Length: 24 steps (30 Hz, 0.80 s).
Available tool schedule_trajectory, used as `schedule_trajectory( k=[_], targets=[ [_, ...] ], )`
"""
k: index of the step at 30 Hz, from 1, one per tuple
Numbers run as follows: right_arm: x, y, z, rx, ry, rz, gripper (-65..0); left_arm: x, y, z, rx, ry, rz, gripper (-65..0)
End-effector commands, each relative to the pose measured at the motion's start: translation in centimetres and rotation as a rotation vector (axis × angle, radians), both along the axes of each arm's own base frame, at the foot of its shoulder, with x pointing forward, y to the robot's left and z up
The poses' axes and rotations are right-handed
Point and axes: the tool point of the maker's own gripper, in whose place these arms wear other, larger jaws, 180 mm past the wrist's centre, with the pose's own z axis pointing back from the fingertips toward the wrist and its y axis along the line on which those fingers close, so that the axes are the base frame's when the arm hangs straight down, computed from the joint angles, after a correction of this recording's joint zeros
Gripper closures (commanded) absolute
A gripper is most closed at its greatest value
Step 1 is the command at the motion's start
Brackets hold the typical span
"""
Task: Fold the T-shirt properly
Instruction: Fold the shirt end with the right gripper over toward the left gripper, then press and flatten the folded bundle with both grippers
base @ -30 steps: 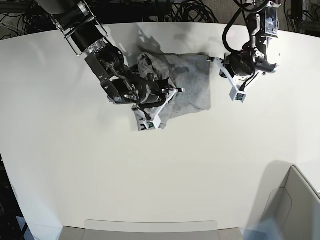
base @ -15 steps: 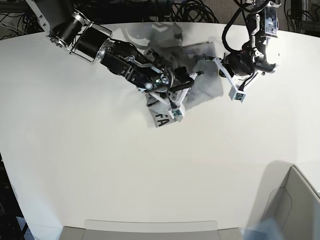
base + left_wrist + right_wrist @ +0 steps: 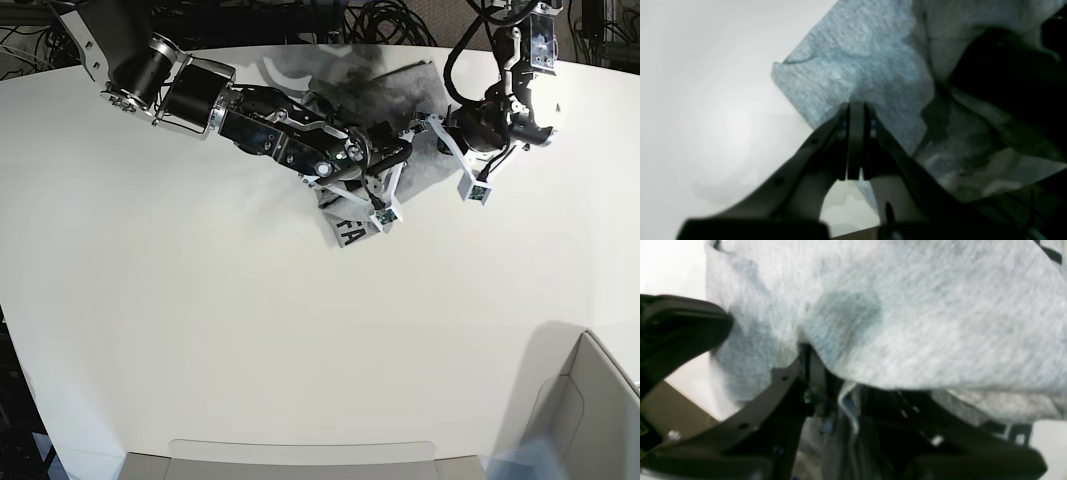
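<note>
Since prev frame right hand (image 3: 385,195) dragged the T-shirt (image 3: 400,95) further twd left hand (image 3: 455,160), still pinching grey cloth. Left hand fingers pressed together, tips over shirt edge. Shirt bunched at far bench (image 3: 200,330) edge betw. arms.

Much of the T-shirt (image 3: 400,110) lay hidden under the right arm; only the letters "FA" showed near its lower edge. The right pincer (image 3: 813,373) tips were buried beneath grey cloth, its grip unreadable. Both wrist views were blurred, the left arm's dark shapes indistinct.
</note>
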Motion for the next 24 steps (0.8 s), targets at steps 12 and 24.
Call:
schedule_trajectory(
  k=[12,24],
  targets=[
    [3.4,-1.6,1.3,0.009,-0.079,-0.093,-15.1,1.1,1.7,2.7,0.016,-0.100,0.040,0.0],
    [3.5,-2.3,0.9,-0.003,-0.076,-0.098,-15.1,-2.3,0.7,-2.0,0.003,0.019,-0.085,0.0]
  ],
)
